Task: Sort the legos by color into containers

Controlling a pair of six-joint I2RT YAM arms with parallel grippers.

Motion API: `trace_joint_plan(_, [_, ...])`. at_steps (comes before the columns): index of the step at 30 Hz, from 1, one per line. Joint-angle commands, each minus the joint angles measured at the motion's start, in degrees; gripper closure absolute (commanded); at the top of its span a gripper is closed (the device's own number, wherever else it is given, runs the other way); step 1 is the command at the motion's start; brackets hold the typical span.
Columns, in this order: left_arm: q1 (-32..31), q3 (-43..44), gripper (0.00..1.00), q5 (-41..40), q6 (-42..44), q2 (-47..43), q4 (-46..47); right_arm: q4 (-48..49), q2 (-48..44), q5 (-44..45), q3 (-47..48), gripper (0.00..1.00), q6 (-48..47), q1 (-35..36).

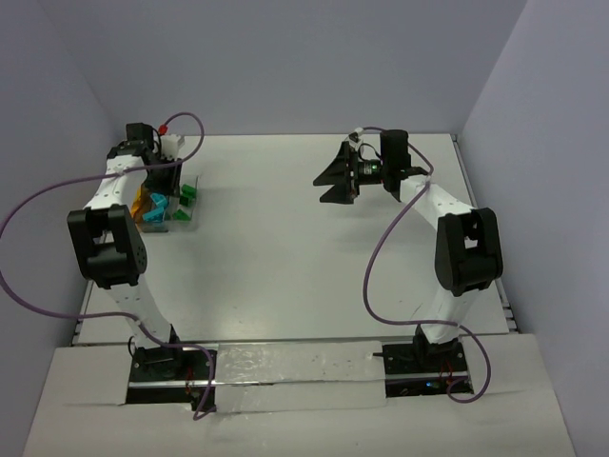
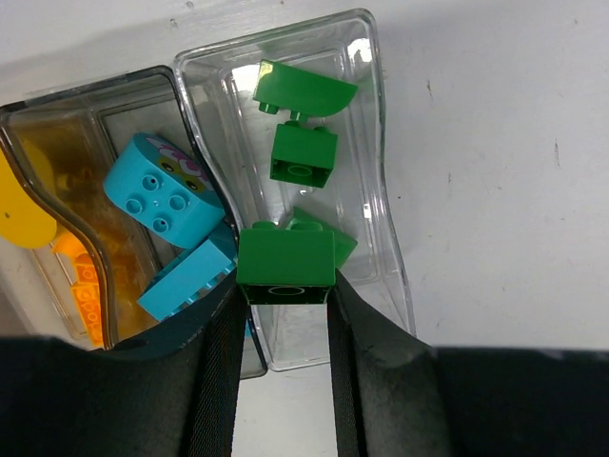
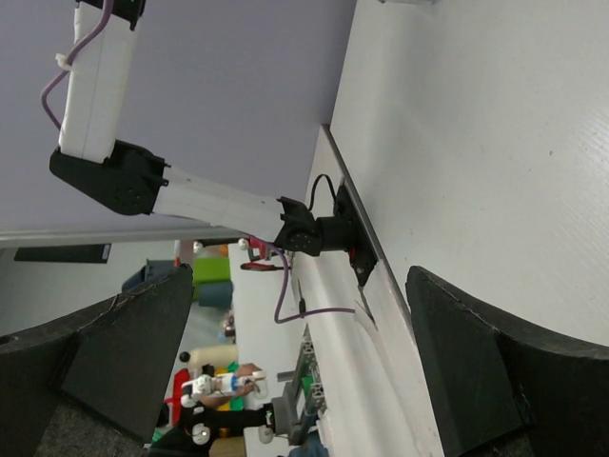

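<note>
My left gripper is shut on a green lego and holds it over the near end of the clear container. In that container lie a green brick, a curved green piece and another green brick partly under the held one. The smoky container beside it holds two cyan legos; a yellow piece and an orange one lie beyond its left rim. In the top view both containers sit at the far left under my left gripper. My right gripper is open and empty.
The right gripper hovers high at the back right, turned sideways toward the left arm's base and the table's near edge. Side walls border the white table on both sides.
</note>
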Motion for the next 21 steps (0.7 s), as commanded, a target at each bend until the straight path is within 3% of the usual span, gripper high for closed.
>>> trace_joint_plan(1, [-0.88,1.12,0.76,1.39,0.33,-0.20,-0.67,-0.08,-2.28,-0.32,1.15,0.00,-1.04,0.51])
trace_joint_plan(6, [-1.28,0.69,0.47,1.57,0.57,-1.05,-0.99,-0.43,-1.97,-0.47,1.37,0.00,-1.19,0.58])
trace_joint_plan(8, [-1.28,0.79,0.14,1.00,0.26,-1.62,-0.74,-0.65,-1.85,-0.56,1.50,0.00,-1.28,0.58])
trace_joint_plan(9, [-1.28,1.06,0.04,0.84,0.13,-1.74,-0.83,-0.65,-1.89,-0.61,1.54,0.00,-1.37,0.62])
trace_joint_plan(16, [-1.36,5.03,0.01,2.51,-2.29,-5.97,-0.58,-2.84,-2.65,-0.32,2.49,0.00,-2.85,0.66])
trace_joint_plan(19, [-1.43,4.74,0.01,6.04,-3.55,-10.06,1.21,-7.03,-3.34,1.23,4.24,0.00,-7.46,0.66])
trace_joint_plan(21, [-1.58,3.58,0.01,12.25,-5.53,-14.54,3.00,-15.19,-3.97,5.26,8.13,0.00,-15.09,0.68])
